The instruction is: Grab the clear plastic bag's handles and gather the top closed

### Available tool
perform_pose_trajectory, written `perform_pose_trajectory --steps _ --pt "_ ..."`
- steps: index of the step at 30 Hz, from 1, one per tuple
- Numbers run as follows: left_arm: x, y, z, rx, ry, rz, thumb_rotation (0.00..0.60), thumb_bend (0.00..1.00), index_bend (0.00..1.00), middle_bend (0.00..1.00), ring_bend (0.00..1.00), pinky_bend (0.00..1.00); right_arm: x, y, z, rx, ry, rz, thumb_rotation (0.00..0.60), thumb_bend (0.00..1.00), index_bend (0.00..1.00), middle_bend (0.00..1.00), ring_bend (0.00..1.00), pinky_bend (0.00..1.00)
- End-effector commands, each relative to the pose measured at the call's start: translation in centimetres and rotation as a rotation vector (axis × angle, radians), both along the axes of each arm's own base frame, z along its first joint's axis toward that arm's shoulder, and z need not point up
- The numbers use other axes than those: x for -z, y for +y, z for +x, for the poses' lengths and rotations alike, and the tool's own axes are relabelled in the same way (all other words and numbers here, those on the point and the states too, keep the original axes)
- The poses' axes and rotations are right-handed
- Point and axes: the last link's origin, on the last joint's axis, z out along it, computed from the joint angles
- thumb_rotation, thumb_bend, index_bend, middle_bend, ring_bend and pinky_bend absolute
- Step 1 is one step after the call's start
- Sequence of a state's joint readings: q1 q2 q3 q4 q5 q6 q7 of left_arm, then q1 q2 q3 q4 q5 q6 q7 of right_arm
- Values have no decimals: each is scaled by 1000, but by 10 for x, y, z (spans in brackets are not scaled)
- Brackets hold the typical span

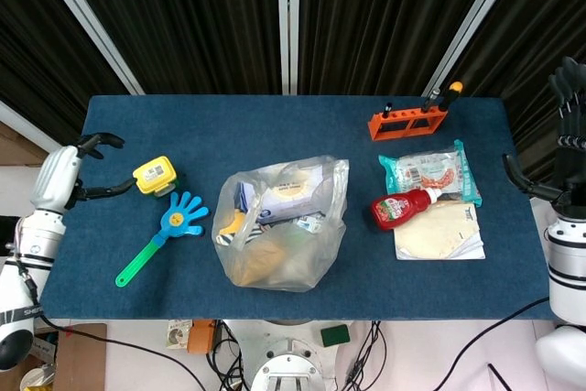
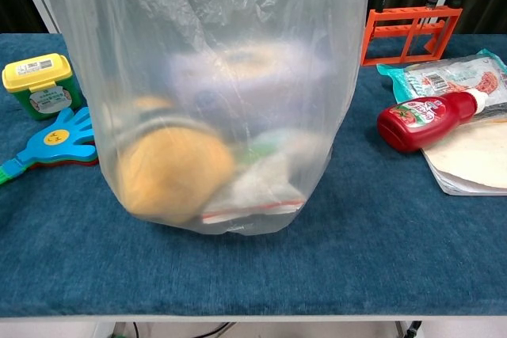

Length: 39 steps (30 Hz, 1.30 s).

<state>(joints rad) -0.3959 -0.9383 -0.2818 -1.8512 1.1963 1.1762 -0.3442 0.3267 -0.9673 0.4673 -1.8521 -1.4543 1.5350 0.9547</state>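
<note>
The clear plastic bag (image 1: 279, 224) stands in the middle of the blue table, its top open toward the far side, with packets and a round brown item inside. In the chest view the clear plastic bag (image 2: 210, 93) fills most of the frame. My left hand (image 1: 66, 174) hovers at the table's left edge, fingers spread and empty, well away from the bag. My right hand (image 1: 569, 139) is raised off the right edge, fingers apart, holding nothing. Neither hand shows in the chest view.
Left of the bag lie a yellow-lidded jar (image 1: 155, 176) and a blue hand-shaped clapper (image 1: 169, 229). To the right are a red ketchup bottle (image 1: 403, 208), a snack packet (image 1: 430, 171), flat wraps (image 1: 439, 232) and an orange rack (image 1: 408, 120).
</note>
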Motion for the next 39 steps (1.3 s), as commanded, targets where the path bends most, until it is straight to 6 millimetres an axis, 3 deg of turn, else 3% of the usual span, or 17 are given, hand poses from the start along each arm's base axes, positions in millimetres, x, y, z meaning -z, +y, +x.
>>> perform_pose_trajectory --steps 1,2,9,14,20,32,39 --pt "-19 -22 -2 -70 -180 -30 296 86 380 432 378 482 -1 2 0 0 19 -4 600 271 0 0 0 0" --pt "-22 -27 0 -81 -226 -54 281 86 386 439 384 490 -1 2 0 1 27 -9 600 273 0 0 0 0" --pt "-31 -58 23 -117 -347 -297 9 46 435 494 422 535 0 1 3 -5 41 -18 600 275 0 0 0 0" --pt "-24 -66 45 -29 -386 -457 0 19 476 521 445 559 4 -1 3 1 45 -15 600 282 0 0 0 0" --pt "-14 -59 74 45 -378 -615 0 9 477 540 461 575 7 1 3 5 57 -25 600 284 0 0 0 0" --pt "-9 -34 122 80 -388 -713 0 8 479 550 467 584 10 -2 2 9 64 -20 600 287 0 0 0 0" --pt "4 -27 147 105 -364 -782 0 9 497 572 485 600 11 -5 5 6 76 -15 600 287 0 0 0 0"
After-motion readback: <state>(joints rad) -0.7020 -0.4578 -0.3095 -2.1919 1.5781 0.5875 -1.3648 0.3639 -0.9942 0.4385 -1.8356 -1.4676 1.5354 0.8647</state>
